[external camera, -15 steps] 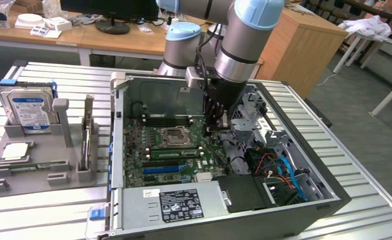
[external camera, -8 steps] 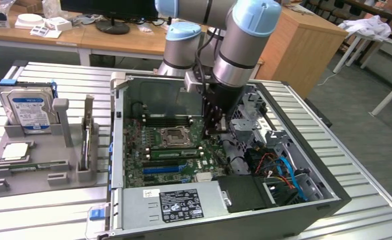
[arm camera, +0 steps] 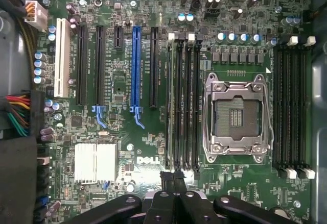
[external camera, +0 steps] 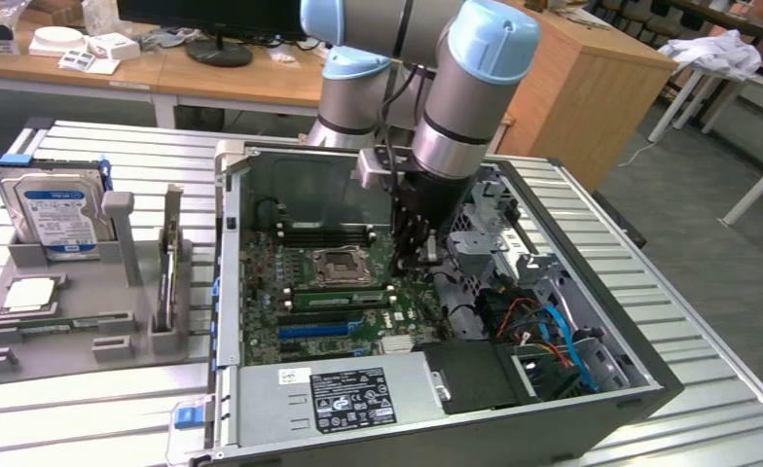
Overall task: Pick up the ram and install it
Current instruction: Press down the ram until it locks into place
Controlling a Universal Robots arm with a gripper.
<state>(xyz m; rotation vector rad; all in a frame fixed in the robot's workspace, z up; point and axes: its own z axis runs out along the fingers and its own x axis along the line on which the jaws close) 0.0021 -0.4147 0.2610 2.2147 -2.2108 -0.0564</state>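
The gripper (arm camera: 173,175) is being kept closed and empty, probably for pressing down. The ram (external camera: 336,297) is apparently being carried upright by a memory slot just beyond its fingertips, beside the CPU socket (arm camera: 236,114).

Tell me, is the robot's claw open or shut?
Shut. In the wrist view the claw has its two dark sides pressed together with no gap between them, above the green motherboard.
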